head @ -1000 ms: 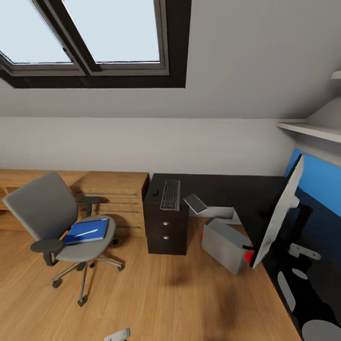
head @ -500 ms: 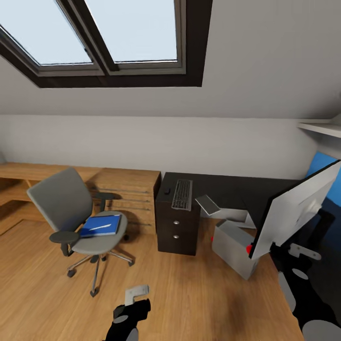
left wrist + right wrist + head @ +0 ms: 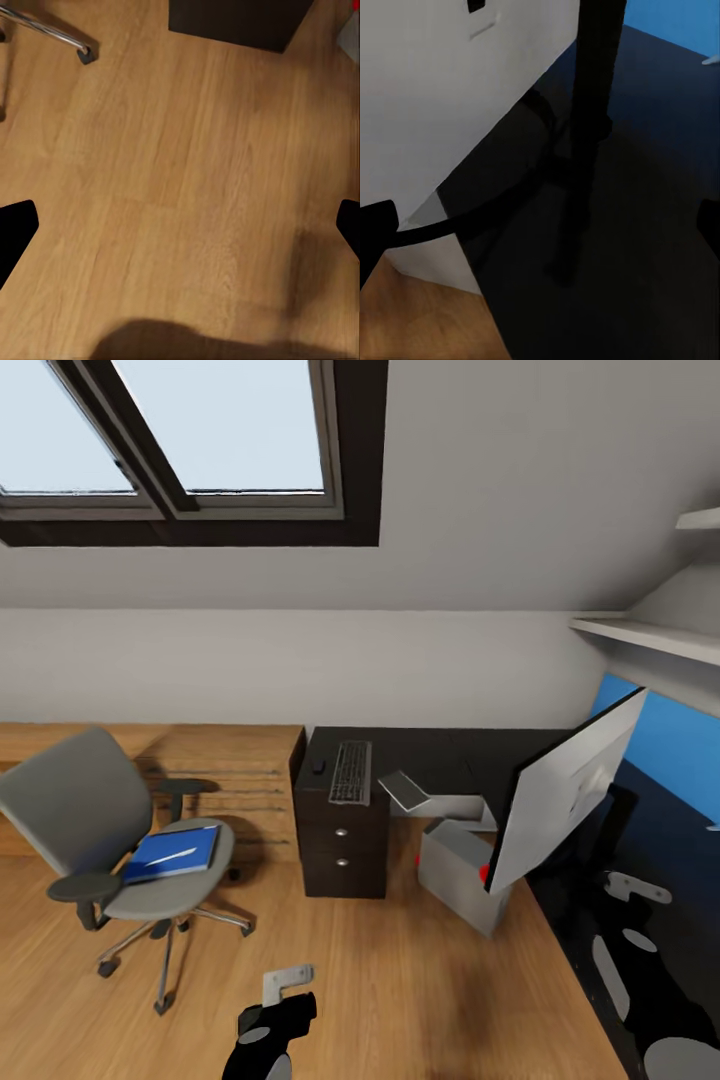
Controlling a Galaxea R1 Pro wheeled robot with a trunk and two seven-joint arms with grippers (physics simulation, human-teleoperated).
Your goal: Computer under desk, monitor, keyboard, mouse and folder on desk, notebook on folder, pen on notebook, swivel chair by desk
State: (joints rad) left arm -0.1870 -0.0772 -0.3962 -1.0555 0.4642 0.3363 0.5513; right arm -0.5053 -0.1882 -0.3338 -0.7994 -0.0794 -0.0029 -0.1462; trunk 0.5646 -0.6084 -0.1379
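The black bench (image 3: 470, 755) serves as the landmark: an L-shaped glossy top whose short wing ends in a two-drawer unit (image 3: 342, 848) and whose long wing runs along the blue wall panel (image 3: 668, 745). The keyboard (image 3: 350, 771) lies on the top above the drawer unit, its long side running from the front edge toward the wall, with the mouse (image 3: 318, 766) just beside it near the bench's outer edge. The notebook (image 3: 405, 791) juts tilted over the front edge of the bench, beside the drawer unit. The computer (image 3: 460, 875) stands askew on the floor at the inner corner of the bench, partly out from under it. The monitor (image 3: 560, 790) leans steeply on the long wing, its silver-white back up and its lower corner overhanging the bench edge above the computer; the right wrist view shows its black stand (image 3: 585, 135) on the dark top. The swivel chair (image 3: 110, 840) sits well apart from the bench, in front of a wooden chest of drawers (image 3: 235, 780), carrying the folder (image 3: 170, 853) on its seat with the pen (image 3: 172, 856) lying on it. Open wooden floor (image 3: 400, 980) stretches between chair and bench. The left gripper (image 3: 180, 225) hangs over that bare floor with fingers spread wide; the right gripper (image 3: 540, 225) is likewise wide apart, empty, over the bench beside the monitor's stand.
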